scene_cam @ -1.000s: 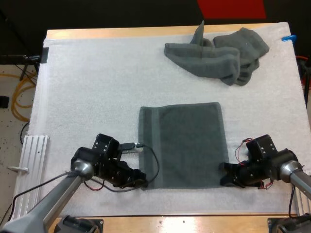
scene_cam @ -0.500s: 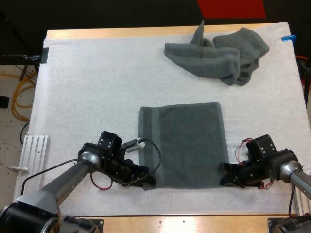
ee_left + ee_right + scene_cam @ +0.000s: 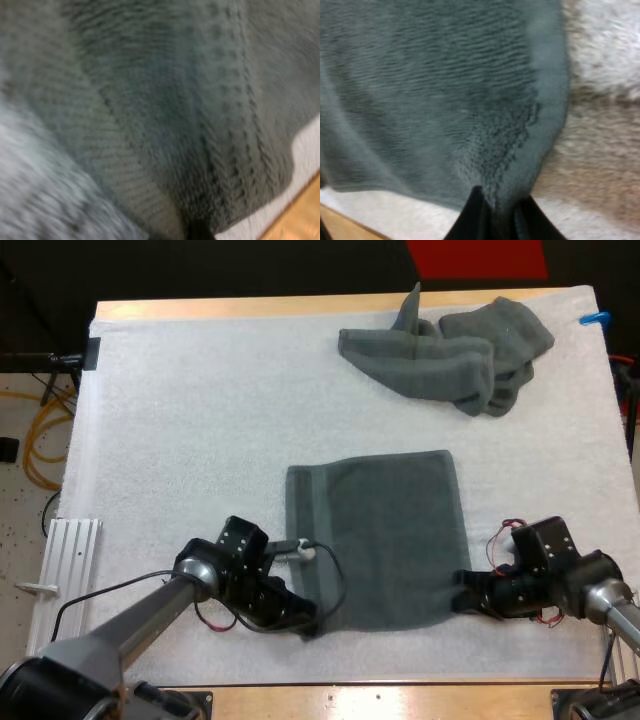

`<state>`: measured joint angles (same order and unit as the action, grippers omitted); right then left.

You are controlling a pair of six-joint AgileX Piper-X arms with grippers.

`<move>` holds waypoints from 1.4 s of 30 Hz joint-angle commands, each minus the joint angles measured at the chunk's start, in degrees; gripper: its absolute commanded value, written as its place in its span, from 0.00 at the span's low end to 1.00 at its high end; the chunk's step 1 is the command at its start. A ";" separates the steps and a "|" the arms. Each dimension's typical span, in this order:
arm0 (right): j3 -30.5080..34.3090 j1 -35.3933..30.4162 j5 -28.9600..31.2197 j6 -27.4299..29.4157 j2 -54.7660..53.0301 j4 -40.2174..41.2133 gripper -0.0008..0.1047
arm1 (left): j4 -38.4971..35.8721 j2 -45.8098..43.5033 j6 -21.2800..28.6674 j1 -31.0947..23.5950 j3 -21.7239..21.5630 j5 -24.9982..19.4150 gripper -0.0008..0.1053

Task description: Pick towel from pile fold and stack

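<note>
White mat point(image 3: 180, 420) on wooden table point(image 3: 250, 308)

Left arm point(image 3: 140, 615): silver-grey tubular link, rounded metal joint, black blocky wrist housing.
Left gripper point(image 3: 306, 616): matte black.
Right arm point(image 3: 612, 602): matching silver-grey tube, black boxy wrist.
Right gripper point(image 3: 462, 592): two black fingers point(image 3: 474, 216), smooth, tapering toward narrow tips.

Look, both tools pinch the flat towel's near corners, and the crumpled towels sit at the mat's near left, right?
Not quite. The high view shows the crumpled towels at the far right of the mat, not the near left. The rest holds: the left tool and right tool each pinch a near corner of the flat towel.
</note>
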<state>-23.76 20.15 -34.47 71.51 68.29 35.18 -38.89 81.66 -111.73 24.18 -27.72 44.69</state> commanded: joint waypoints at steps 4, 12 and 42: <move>-0.14 0.19 0.56 0.35 -6.54 5.10 0.01 | -4.55 -5.56 1.17 2.40 0.02 -2.10 0.01; -0.14 0.19 2.55 -4.61 -12.05 3.54 0.01 | 0.64 -9.70 -2.05 -0.58 0.02 -3.57 0.01; -7.93 0.03 19.59 -23.80 16.37 -41.38 0.01 | 36.75 13.15 -20.46 -19.72 -13.32 8.69 0.01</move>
<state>-31.17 20.15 -15.20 47.62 84.71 -6.20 -1.46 94.92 -132.31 4.59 -40.79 53.40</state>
